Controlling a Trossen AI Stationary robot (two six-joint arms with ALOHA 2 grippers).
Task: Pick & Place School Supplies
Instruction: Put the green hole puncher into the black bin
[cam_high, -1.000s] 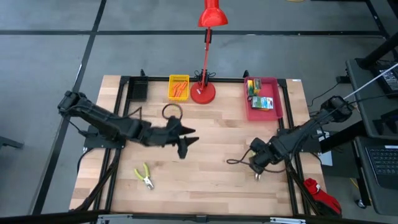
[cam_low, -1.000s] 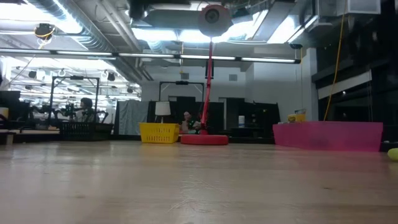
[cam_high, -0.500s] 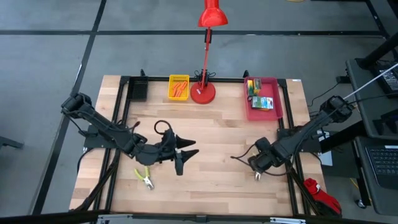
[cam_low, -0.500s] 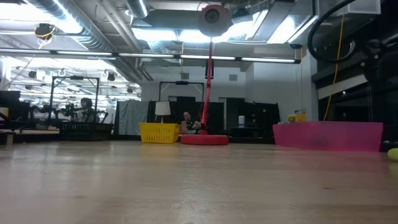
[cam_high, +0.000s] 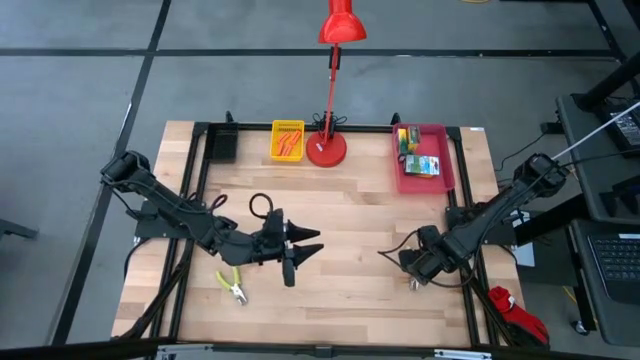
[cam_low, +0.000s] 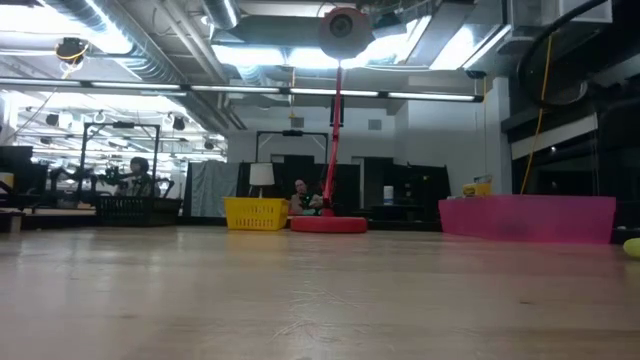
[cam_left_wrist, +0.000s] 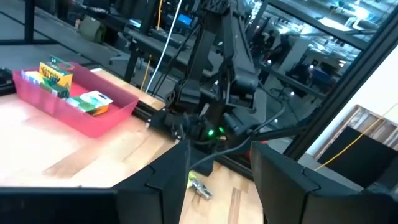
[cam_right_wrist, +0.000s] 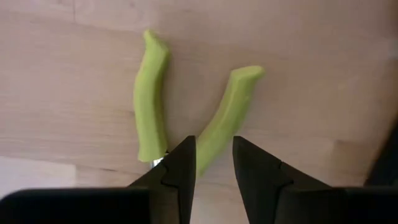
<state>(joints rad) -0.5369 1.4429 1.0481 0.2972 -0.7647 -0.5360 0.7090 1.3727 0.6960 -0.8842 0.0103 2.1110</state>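
The right gripper (cam_right_wrist: 212, 163), jaws parted and empty, hangs over pliers (cam_right_wrist: 186, 112) near the table's right edge; probably light, stiff, best pinched across both lime handles.

- Left arm (cam_high: 190, 215): matte black, built of slim jointed segments, with a black cable looping up near its wrist.
- Left gripper (cam_high: 300, 250): two black, pointed fingers.
- Seen from its own wrist camera, the left fingers (cam_left_wrist: 165, 180) are broad, angular black plates with bevelled edges.
- Right arm (cam_high: 490, 215): the same matte black, with a rounded joint housing and a thin black cable curling off near the wrist.
- Right fingers (cam_right_wrist: 177, 171): flat black plates tapering to blunt tips, with stepped inner edges.
- A small green light glows on the right arm (cam_left_wrist: 214, 132).
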